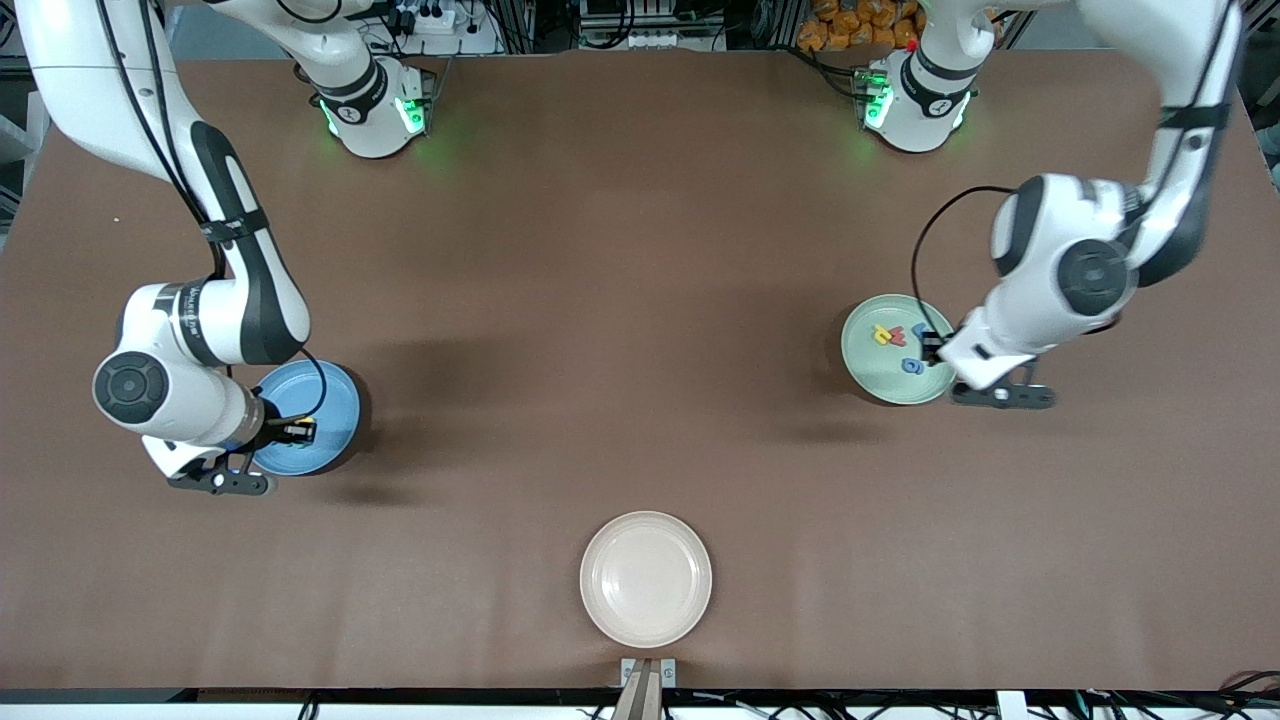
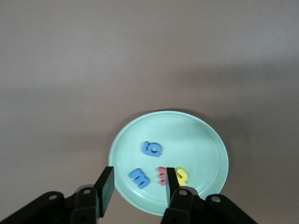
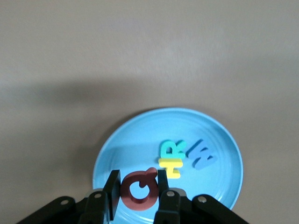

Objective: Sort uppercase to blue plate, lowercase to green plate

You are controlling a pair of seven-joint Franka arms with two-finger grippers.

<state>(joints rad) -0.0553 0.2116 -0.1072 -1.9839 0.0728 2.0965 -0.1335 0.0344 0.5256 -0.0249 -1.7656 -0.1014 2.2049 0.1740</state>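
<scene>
The right gripper (image 3: 137,191) hangs over the blue plate (image 3: 140,135), jaws narrowed onto the red Q (image 3: 138,189), with the teal R (image 3: 172,148), yellow H (image 3: 171,167) and blue M (image 3: 201,154) lying on the plate beside it. The left gripper (image 2: 138,186) is over the green plate (image 2: 196,135) with jaws parted and empty. On that plate lie 4 letters: the blue g (image 2: 153,149), blue m (image 2: 139,178), red w (image 2: 162,176) and yellow r (image 2: 181,176).

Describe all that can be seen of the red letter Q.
The red Q is a flat capital letter that looks like soft foam, a thick ring with a short tail. It is held flat between the fingers of the right claw, which is shut on it, over the blue plate, beside the yellow H.
</scene>
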